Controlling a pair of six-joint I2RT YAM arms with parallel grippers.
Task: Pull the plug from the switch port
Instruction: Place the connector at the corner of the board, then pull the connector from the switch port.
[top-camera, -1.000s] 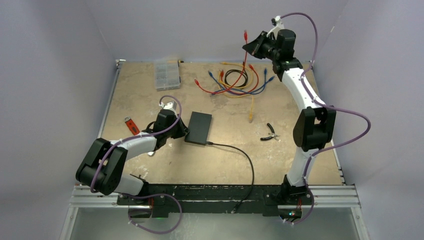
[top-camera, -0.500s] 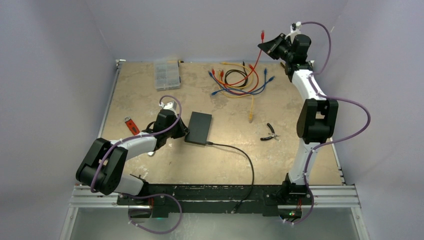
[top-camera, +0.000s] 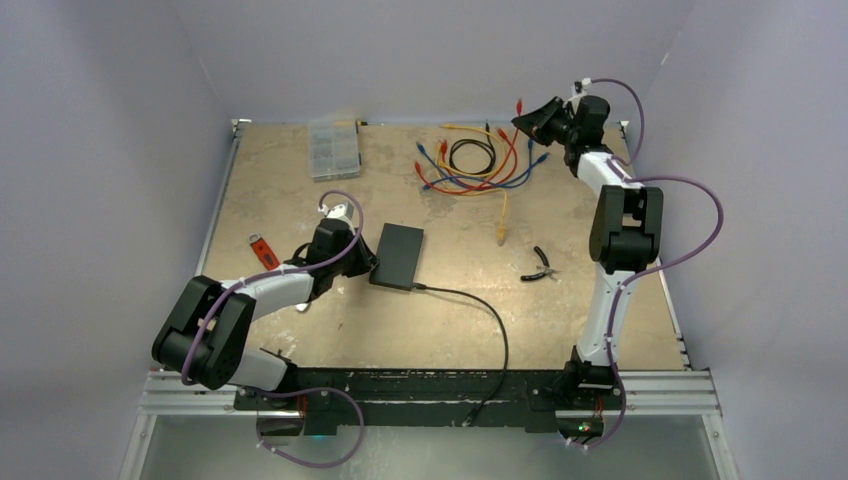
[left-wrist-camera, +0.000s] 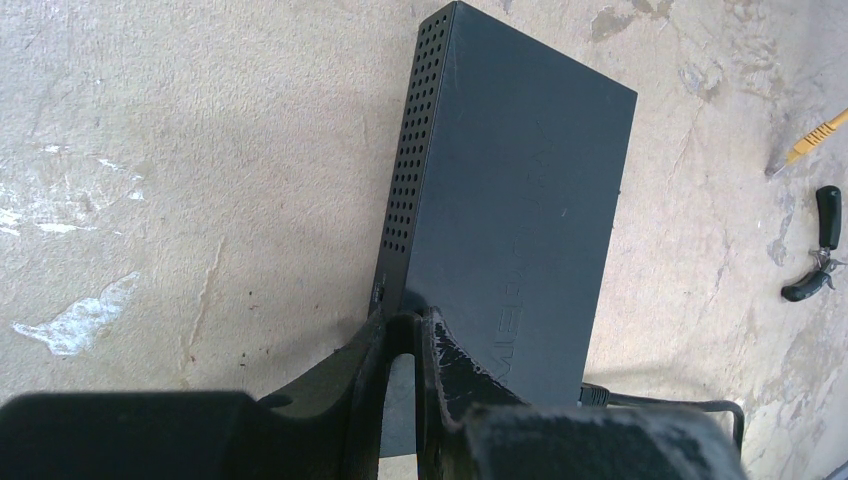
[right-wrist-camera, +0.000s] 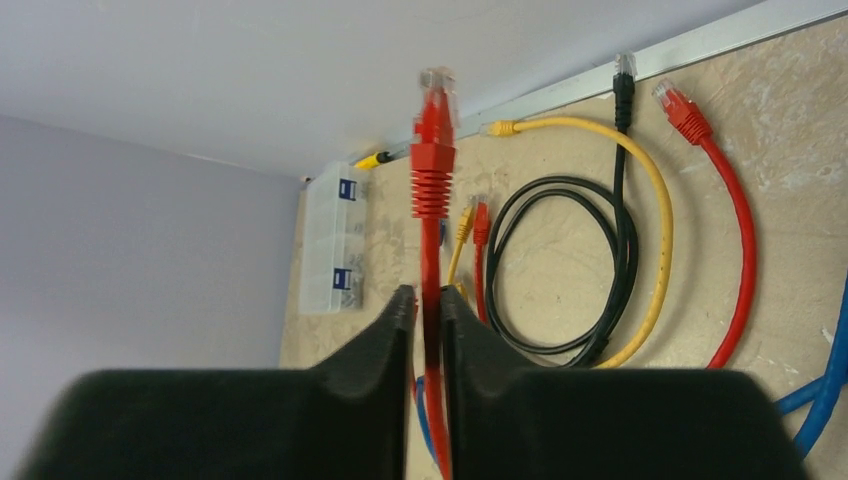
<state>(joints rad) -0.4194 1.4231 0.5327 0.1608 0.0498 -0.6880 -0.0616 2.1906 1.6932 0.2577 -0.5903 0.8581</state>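
The switch (top-camera: 400, 254) lies flat on the worktop (top-camera: 290, 200), left of the middle, just ahead of the left arm's wrist. The left claw (left-wrist-camera: 404, 320) is nearly pressed together, pinching the switch's near corner beside the perforated side wall. A thin black lead (left-wrist-camera: 610, 396) is plugged into the switch's right long edge.

Well apart, at the far right, the right claw (right-wrist-camera: 425, 296) hangs in the air beside a loose heap of coloured patch cables (top-camera: 478, 160). A red cable (right-wrist-camera: 430, 250) runs between its fingers, which seem to pinch it, though the narrow gap makes the grip hard to judge. The cable's clear-tipped plug (right-wrist-camera: 436, 88) stands free, touching nothing.

Pliers (top-camera: 540, 267) lie right of the switch, and a clear compartment box (top-camera: 333, 150) sits near the far left corner
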